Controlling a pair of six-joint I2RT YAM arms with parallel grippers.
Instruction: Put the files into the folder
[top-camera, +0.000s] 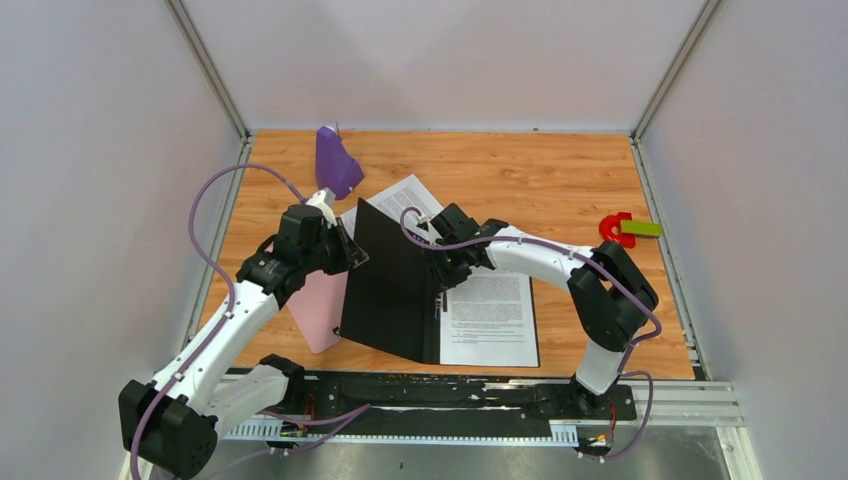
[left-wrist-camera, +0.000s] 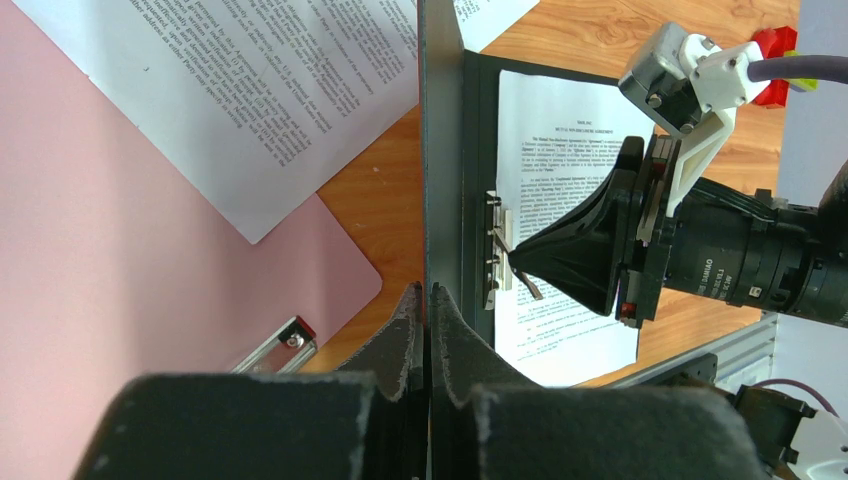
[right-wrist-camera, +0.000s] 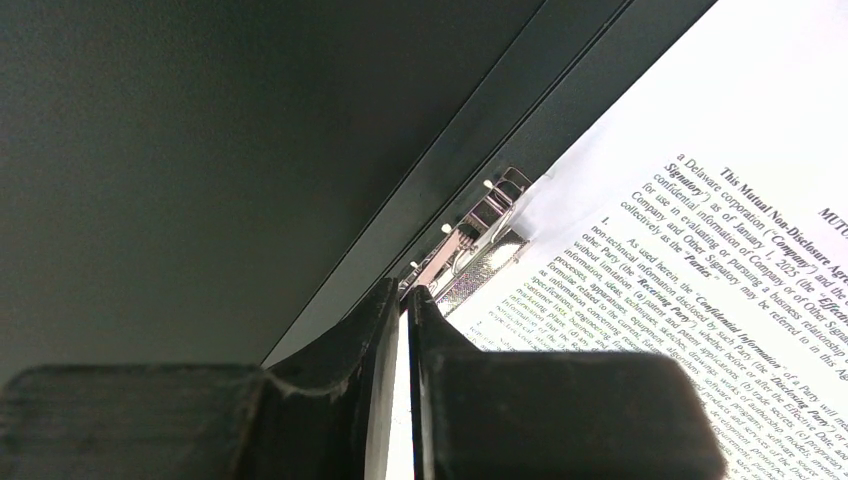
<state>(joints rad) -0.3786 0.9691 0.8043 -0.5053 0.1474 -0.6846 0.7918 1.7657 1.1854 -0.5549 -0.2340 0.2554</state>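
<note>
The folder lies open, black inside. My left gripper is shut on the edge of its left cover and holds the cover raised at a slant; its jaws pinch that edge. One file lies in the folder's right half, under the metal clip. My right gripper is slightly open at the clip's thin lever, with its fingertips at the clip. The second file lies on the table behind the raised cover, partly over the pink clipboard.
The pink clipboard lies left of the folder, its own metal clip toward the front. A purple object stands at the back left. A red and green object sits at the right edge.
</note>
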